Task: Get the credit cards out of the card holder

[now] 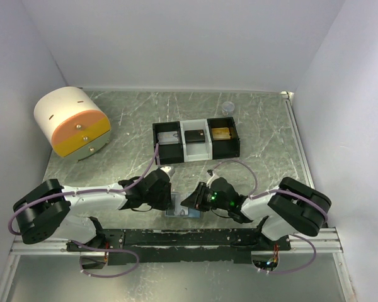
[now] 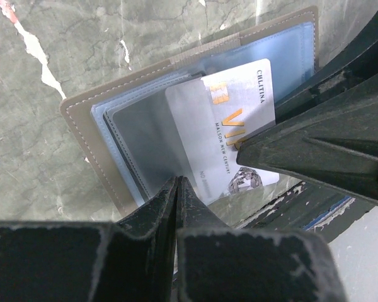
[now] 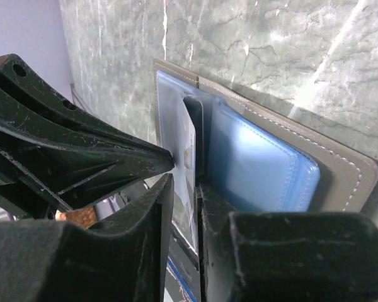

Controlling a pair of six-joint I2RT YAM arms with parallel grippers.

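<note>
Left tool (image 2: 178, 184) closed, fingers flat together, tip down at the clear sleeve of the card holder (image 2: 132, 132), just beside the card (image 2: 233, 119). Right tool (image 3: 186, 182) set opposite, jaws a narrow slit apart, edge of the card inside the slit; cannot tell whether clamped on it or only straddling it. Card holder open flat on the green marbled desk (image 2: 25, 163), at the middle of the near edge between the two arms, grey outside down, pale blue lining and clear sleeves up. Card silver-white with gold VIP lettering, slanted across the sleeves, the middle of one edge under the right tool. Farther back, well apart from the holder: black-and-white tray (image 1: 196, 156) with three compartments, one flat piece in each: grey left, dark middle, gold right. Round cream-and-orange drawer unit (image 1: 72, 119) at far left. Small clear cup (image 1: 227, 108) behind the tray.
</note>
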